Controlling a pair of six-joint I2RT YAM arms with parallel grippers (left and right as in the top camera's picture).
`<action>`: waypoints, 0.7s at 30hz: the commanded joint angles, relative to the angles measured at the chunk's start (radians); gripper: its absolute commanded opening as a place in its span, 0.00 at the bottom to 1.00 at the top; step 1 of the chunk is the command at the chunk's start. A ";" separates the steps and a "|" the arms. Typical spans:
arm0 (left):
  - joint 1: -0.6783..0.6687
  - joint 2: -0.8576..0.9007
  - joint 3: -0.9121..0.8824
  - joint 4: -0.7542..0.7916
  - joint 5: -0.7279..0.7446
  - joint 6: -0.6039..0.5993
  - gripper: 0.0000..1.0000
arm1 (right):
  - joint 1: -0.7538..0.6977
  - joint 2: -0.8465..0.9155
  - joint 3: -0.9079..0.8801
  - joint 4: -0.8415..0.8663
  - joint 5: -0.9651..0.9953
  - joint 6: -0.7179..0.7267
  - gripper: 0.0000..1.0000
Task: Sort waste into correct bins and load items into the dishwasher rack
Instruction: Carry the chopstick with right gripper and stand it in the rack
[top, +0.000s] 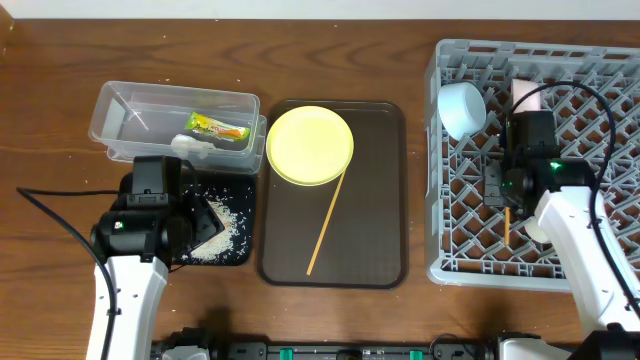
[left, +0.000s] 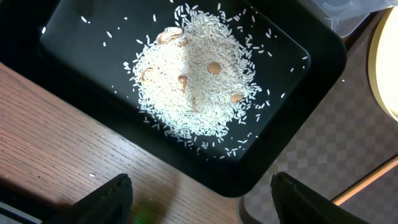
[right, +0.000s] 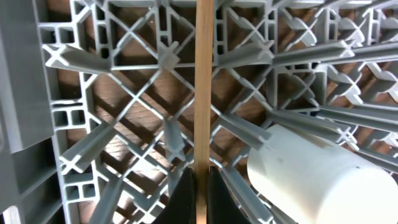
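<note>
Gripping a wooden chopstick (right: 204, 74), the right gripper (right: 199, 177) hung over the grey rack (top: 460, 262), its jaws pinched tight on the stick's lower part. The stick ran straight up the wrist view, across the rack's lattice floor. Whether its far end touched the lattice, I could not tell. Just beside it, lower right, lay a white rounded dish (right: 311, 177) (cup or bowl, not clear). A pale bowl (top: 462, 108) lay on its side in the rack's upper left corner.

The left gripper (left: 199, 186) hovered above the near edge of the black tray (left: 74, 37), fingers spread wide, nothing between them. A heap of rice (left: 193, 74) sat in the middle of that tray, with a few brownish bits on top and loose grains scattered round it. The tray rested on the wooden table (left: 50, 137).

Behind the black tray stood the clear tub (top: 120, 100), which held the green-and-orange wrapper (top: 218, 128) and the white tissue (top: 195, 148).

On the brown serving tray (top: 380, 200), between the tub and the rack, the yellow plate (top: 309, 145) sat at the upper left corner, its rim overhanging toward the tub. A second chopstick (top: 326, 225) lay slanted on the serving tray, its upper end at the plate's rim.
</note>
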 joint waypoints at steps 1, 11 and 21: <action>0.006 -0.005 -0.007 -0.006 -0.005 -0.005 0.74 | -0.018 0.009 -0.003 0.008 0.019 -0.016 0.01; 0.006 -0.005 -0.007 -0.006 -0.005 -0.005 0.74 | -0.026 0.011 -0.003 0.035 0.021 -0.085 0.01; 0.006 -0.005 -0.007 -0.006 -0.005 -0.005 0.74 | -0.026 0.026 -0.003 0.041 0.022 -0.154 0.01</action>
